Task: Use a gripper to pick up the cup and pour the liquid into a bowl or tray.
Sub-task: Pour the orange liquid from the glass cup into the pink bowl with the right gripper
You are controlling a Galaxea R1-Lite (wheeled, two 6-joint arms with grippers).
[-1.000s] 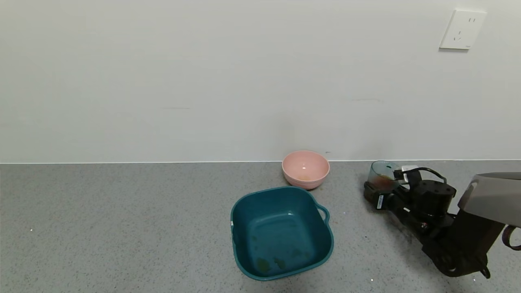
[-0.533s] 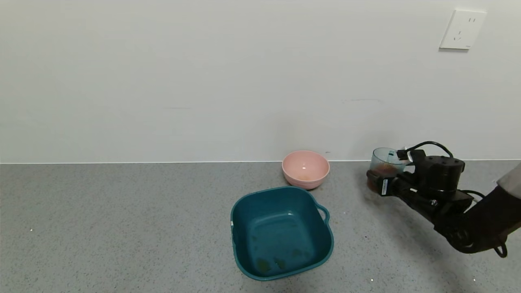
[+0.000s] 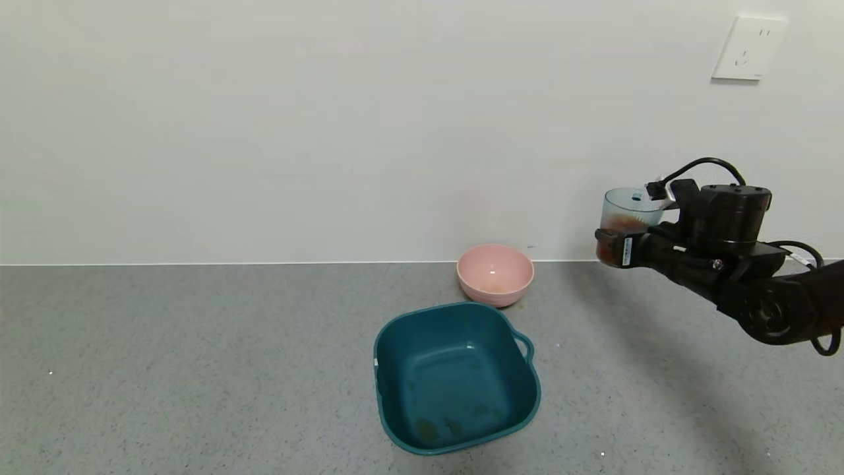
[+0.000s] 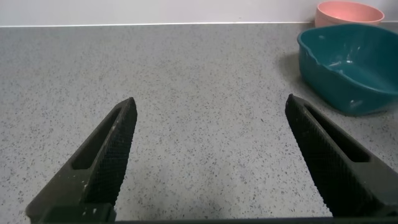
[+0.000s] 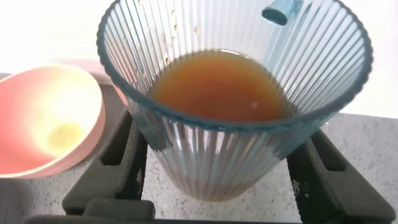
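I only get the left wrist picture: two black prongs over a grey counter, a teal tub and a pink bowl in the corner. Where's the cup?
Observer: The right gripper holds the cup in the air, to the right of the pink bowl.
Operator: Anything in it?
Observer: Yes, reddish-brown liquid fills the lower part; the cup is upright.
Operator: Is the pink bowl empty?
Observer: Nearly; the right wrist view shows a small pale yellowish patch at its bottom.
Operator: And the teal tub?
Observer: The teal tub has a few greenish smears on its floor.
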